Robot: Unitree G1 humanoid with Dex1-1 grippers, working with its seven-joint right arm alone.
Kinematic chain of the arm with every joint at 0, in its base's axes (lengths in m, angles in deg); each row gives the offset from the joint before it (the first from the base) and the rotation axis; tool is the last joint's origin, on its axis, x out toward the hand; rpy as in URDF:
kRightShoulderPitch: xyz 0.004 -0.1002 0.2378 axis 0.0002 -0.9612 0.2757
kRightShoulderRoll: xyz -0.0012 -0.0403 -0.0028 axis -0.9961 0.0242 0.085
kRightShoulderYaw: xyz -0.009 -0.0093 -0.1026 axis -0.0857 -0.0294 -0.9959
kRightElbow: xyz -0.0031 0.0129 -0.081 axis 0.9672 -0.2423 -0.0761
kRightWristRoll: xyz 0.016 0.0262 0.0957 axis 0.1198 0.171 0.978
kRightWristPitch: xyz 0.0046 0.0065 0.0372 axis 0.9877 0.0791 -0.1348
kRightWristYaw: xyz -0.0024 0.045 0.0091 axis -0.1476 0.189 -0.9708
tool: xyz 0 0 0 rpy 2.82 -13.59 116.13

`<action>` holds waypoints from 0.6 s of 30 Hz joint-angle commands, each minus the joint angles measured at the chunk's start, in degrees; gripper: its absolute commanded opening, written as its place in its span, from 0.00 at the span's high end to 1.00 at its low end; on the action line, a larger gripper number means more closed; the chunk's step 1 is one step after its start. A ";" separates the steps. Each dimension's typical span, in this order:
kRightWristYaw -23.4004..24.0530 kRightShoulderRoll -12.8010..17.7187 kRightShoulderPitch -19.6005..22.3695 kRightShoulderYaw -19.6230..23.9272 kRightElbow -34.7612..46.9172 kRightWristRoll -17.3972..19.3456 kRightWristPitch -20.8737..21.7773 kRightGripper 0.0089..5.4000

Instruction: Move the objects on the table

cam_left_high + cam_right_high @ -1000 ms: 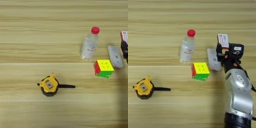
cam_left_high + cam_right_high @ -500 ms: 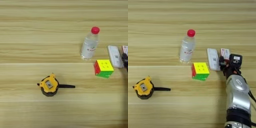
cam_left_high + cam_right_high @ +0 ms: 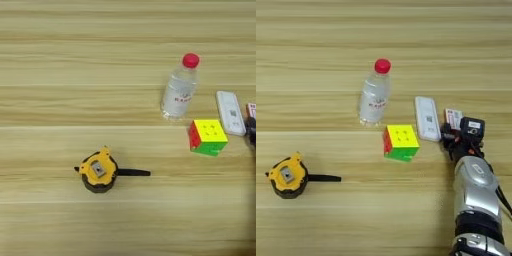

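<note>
Showing only rightward — hand (image 3: 456, 136) beside box (image 3: 453, 118).

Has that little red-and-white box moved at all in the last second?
Yes. The small red-white box has come toward the robot, from beyond the white device's far end to right beside it.

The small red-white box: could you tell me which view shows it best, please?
The right eye view: the small red-white box shows there beside the right gripper. The left eye view shows only a sliver of it at its right edge.
</note>
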 commanded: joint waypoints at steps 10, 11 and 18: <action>1.07 3.24 3.70 -0.66 0.94 0.22 2.94 0.38; 1.00 3.14 3.55 -0.70 1.45 0.36 2.98 0.37; 0.95 2.32 2.07 -1.32 7.00 0.64 2.73 0.24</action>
